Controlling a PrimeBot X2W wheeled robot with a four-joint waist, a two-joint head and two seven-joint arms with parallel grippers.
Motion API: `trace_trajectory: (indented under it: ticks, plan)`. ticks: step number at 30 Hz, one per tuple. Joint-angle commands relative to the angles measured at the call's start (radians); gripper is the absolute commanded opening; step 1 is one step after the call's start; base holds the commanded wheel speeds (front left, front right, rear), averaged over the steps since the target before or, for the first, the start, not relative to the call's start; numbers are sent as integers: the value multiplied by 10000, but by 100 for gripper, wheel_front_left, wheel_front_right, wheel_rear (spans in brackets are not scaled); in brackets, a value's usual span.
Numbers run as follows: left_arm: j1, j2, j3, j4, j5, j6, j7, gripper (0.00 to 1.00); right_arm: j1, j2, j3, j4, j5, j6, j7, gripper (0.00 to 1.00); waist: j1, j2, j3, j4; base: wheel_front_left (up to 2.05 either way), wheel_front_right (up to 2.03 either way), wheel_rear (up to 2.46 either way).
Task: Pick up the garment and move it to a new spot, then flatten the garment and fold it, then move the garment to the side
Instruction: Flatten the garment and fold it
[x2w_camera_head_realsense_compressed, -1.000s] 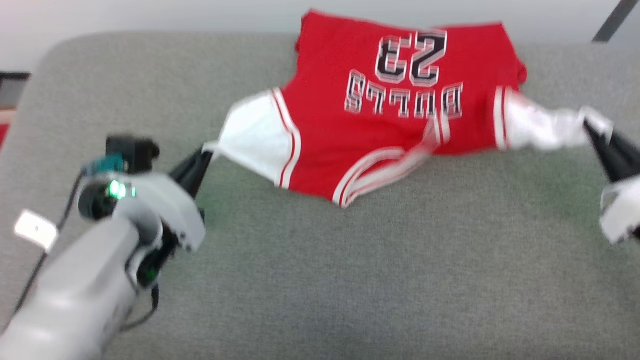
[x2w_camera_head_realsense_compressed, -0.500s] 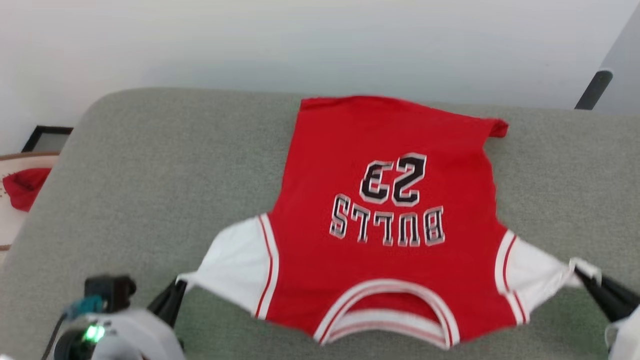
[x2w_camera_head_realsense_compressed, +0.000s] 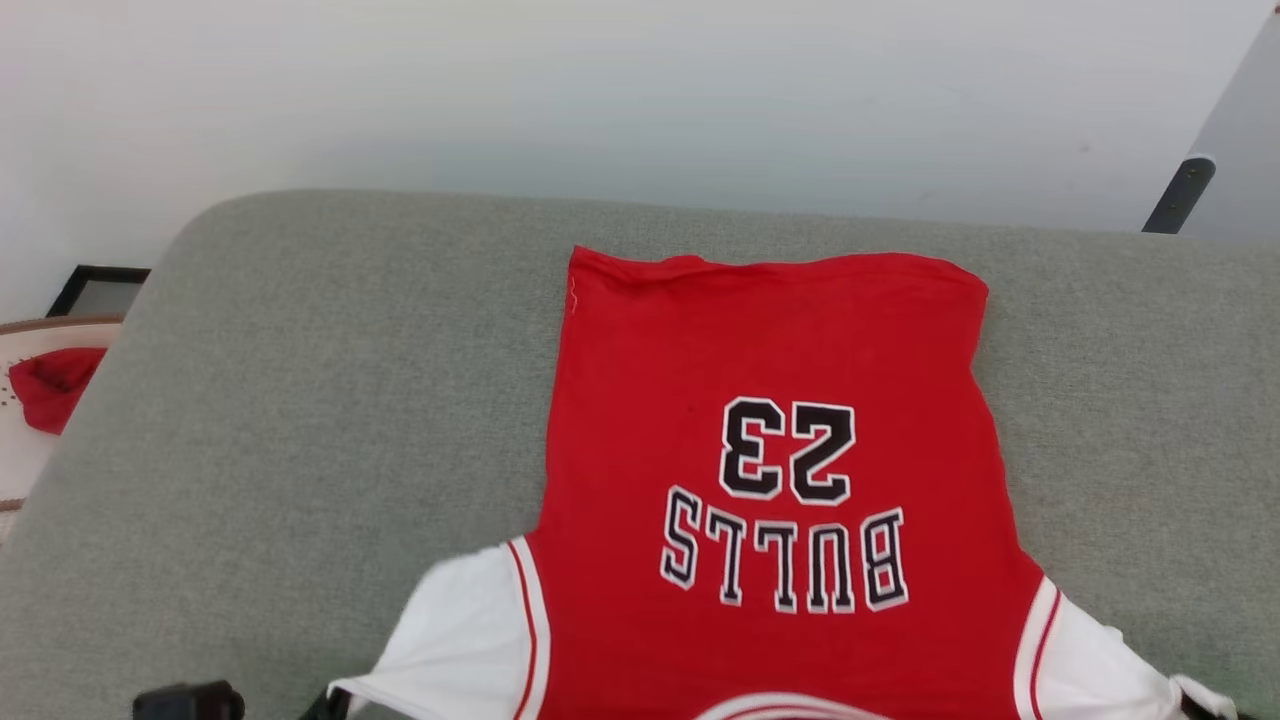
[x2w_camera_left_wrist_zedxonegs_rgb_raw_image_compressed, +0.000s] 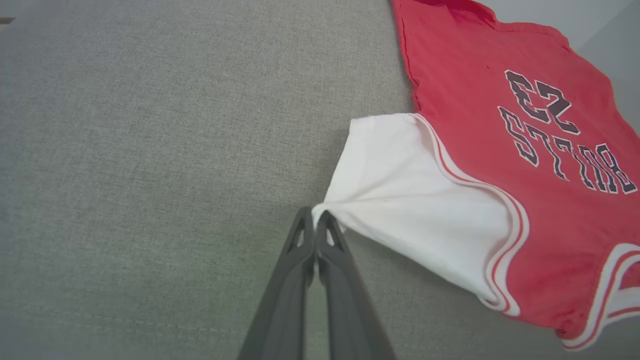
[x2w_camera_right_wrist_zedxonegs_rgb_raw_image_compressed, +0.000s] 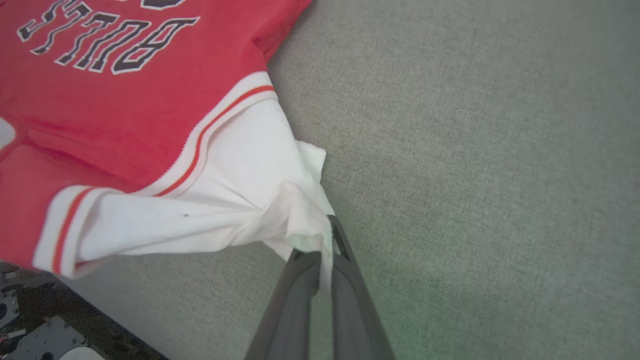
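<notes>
The garment (x2w_camera_head_realsense_compressed: 770, 400), a red jersey with upside-down "BULLS 23" print, lies spread flat on the grey cushion, hem far from me and collar at the near edge. In the left wrist view my left gripper (x2w_camera_left_wrist_zedxonegs_rgb_raw_image_compressed: 315, 218) is shut on the tip of one white sleeve (x2w_camera_left_wrist_zedxonegs_rgb_raw_image_compressed: 400, 190), which is pulled taut to a point. My right gripper (x2w_camera_right_wrist_zedxonegs_rgb_raw_image_compressed: 320, 242) pinches the bunched end of the other white sleeve (x2w_camera_right_wrist_zedxonegs_rgb_raw_image_compressed: 240, 190), jaws shut on the cloth. Both sleeves (x2w_camera_head_realsense_compressed: 450, 640) stretch outward at the bottom of the head view.
The grey cushioned surface (x2w_camera_head_realsense_compressed: 300, 400) reaches well past the garment on both sides. Off its left end a small red cloth bundle (x2w_camera_head_realsense_compressed: 50, 385) lies on a pale stand, beside a black frame (x2w_camera_head_realsense_compressed: 95, 290). A white wall stands behind; a dark leg (x2w_camera_head_realsense_compressed: 1180, 195) at upper right.
The head camera has tilted, so the scene sits lower in view. The jersey, bunched and creased a second ago, now lies stretched flat and nearer me, its hem unfolded. Both grippers kept their hold.
</notes>
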Motion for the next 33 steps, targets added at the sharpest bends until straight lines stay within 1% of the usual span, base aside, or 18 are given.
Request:
trace_trajectory:
  ticks: [1, 4, 7, 14, 16, 17, 22, 25, 28, 33]
  plan:
    - [184, -15, 83, -74, -31, 116, -54, 0, 275, 61, -213, -37, 20, -10, 107, 0, 0, 0, 11, 19, 0, 0, 0]
    - [476, -115, 153, -139, -77, 181, -57, 0, 731, 176, -575, -148, 23, -10, 431, 0, 0, 0, 31, 30, 0, 0, 0]
    - [640, -221, 162, -147, -62, 155, -65, 0, 1044, 265, -809, -270, -13, -10, 730, 0, 0, 0, 84, 27, 0, 0, 0]
    - [572, -411, 84, -47, 87, 33, -48, 0, 1168, 523, -1147, -413, -124, -10, 1178, 0, 0, 0, 176, 35, 0, 0, 0]
    - [436, -483, 35, 14, 160, -9, -4, 0, 1085, 620, -1255, -468, -197, -10, 1424, 50, 0, 0, 196, 34, 0, 0, 0]
    - [374, -524, -3, 43, 197, -16, 20, 0, 1062, 668, -1309, -473, -196, -10, 1580, 100, 0, 0, 208, 33, 0, 0, 0]
    - [122, -732, -169, 221, 386, -108, 124, 0, 853, 803, -1685, -894, -209, -10, 2384, 100, 0, 0, 288, 26, 0, 0, 0]
    - [-33, -879, -236, 322, 447, -157, 146, 0, 659, 993, -2181, -1403, -244, -10, 3006, 100, 0, 0, 356, 6, 0, 0, 0]
    - [-160, -1045, -283, 402, 528, -208, 142, 0, 70, 1270, -2883, -1909, -279, -10, 3452, 100, 0, 0, 510, -10, 0, 0, 0]
    - [-526, -1323, -423, 607, 720, -377, 199, 0, -1610, 1529, -3325, -2261, -890, -10, 4237, 100, 0, 0, 821, 107, 0, 0, 0]
